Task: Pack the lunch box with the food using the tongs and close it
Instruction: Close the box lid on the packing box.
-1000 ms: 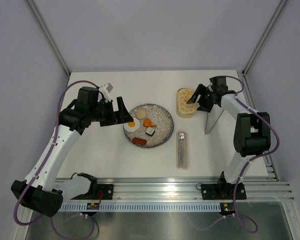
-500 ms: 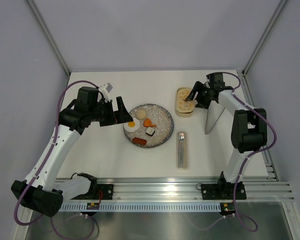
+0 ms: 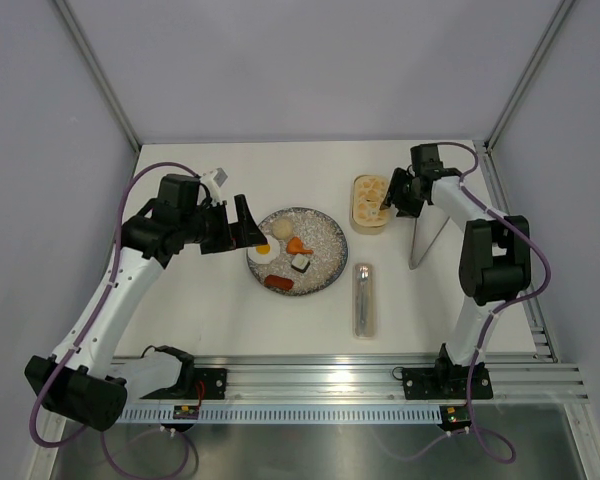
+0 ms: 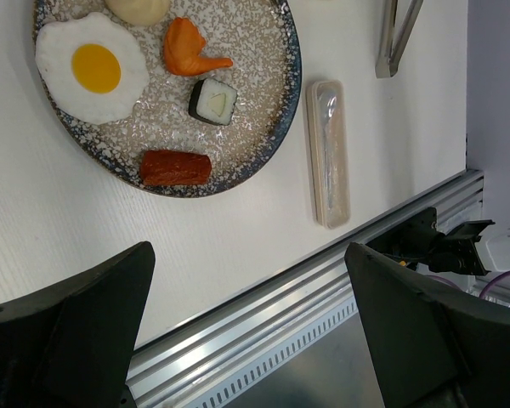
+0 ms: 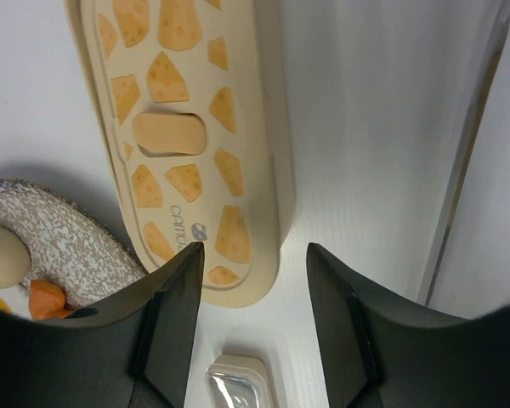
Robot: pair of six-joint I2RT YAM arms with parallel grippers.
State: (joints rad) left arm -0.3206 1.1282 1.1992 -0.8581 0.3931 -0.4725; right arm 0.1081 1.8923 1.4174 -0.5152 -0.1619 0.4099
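A speckled grey plate (image 3: 325, 238) is sitting near the middle of the white tabletop (image 3: 210, 300), well apart from every edge. A long clear cutlery case (image 3: 364, 298) is lying just beside its right rim, pointing lengthwise toward the near edge, where a ribbed aluminium rail (image 3: 330, 385) is running.

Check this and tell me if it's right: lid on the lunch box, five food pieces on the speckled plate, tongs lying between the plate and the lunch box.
Wrong on the tongs: they lie beyond the lunch box, on its side away from the plate, as the top external view shows. The lid is on, and the five food pieces are on the plate.
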